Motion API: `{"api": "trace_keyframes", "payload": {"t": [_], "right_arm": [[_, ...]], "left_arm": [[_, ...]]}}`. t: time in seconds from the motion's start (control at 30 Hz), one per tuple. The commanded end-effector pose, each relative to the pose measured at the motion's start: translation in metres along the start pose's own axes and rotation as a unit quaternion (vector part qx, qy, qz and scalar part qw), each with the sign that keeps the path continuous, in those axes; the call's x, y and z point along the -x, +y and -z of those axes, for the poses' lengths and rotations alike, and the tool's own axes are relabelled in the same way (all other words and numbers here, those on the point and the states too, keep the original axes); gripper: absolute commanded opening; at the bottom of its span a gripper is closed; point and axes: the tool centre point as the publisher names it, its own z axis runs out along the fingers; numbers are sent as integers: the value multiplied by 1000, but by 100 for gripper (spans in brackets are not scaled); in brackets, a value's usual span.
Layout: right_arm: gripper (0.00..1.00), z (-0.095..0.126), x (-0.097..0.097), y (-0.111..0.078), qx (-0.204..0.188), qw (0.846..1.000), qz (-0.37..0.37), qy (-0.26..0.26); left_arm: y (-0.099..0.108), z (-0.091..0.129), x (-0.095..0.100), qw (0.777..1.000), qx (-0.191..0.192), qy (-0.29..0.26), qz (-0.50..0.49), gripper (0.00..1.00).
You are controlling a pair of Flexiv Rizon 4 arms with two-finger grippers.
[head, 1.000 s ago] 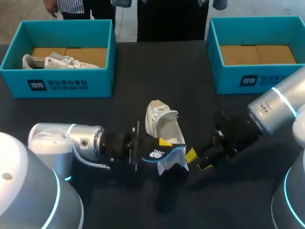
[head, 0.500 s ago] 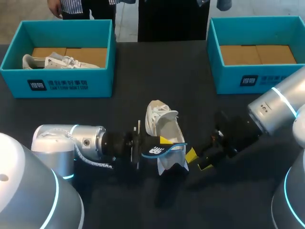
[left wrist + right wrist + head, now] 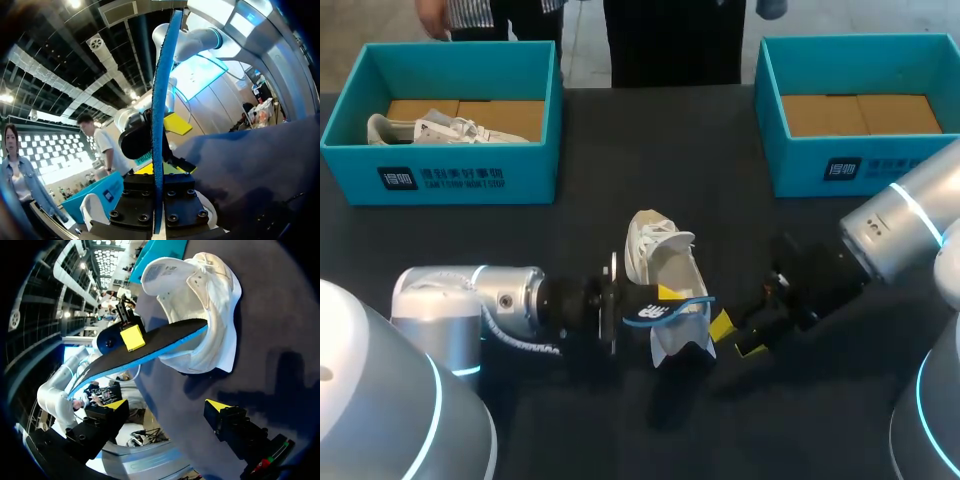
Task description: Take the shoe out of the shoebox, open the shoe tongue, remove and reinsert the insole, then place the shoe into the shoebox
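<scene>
A white shoe (image 3: 658, 262) lies on the black table (image 3: 620, 170), its opening towards my grippers. The blue and black insole (image 3: 667, 308) hangs just above the shoe's heel, and my left gripper (image 3: 665, 297) is shut on it. In the left wrist view the insole (image 3: 160, 110) shows edge-on as a blue strip clamped in that gripper (image 3: 158, 175). My right gripper (image 3: 733, 337) stands open just to the right of the shoe's heel, holding nothing. In the right wrist view the insole (image 3: 145, 349) reaches in front of the shoe's opening, ahead of the open right gripper (image 3: 167, 405).
A teal shoebox (image 3: 350, 120) at the back left holds another white shoe (image 3: 440, 130). A second teal shoebox (image 3: 768, 110) at the back right shows only its cardboard floor. People stand beyond the far edge of the table.
My left arm has shifted slightly right and turned the insole from showing its flat face to nearly edge-on. The shoe and my right arm have not moved.
</scene>
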Motion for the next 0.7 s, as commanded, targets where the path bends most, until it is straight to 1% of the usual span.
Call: {"api": "trace_keyframes", "payload": {"t": [0.03, 0.47, 0.7], "right_arm": [[100, -1, 0, 0, 1, 1000, 0, -1], [100, -1, 0, 0, 1, 1000, 0, -1], [100, -1, 0, 0, 1, 1000, 0, -1]], "left_arm": [[-1, 1, -3, 1000, 10, -7, 4, 0], [9, 2, -2, 999, 29, -19, 15, 0], [10, 2, -3, 999, 36, -16, 5, 0]]}}
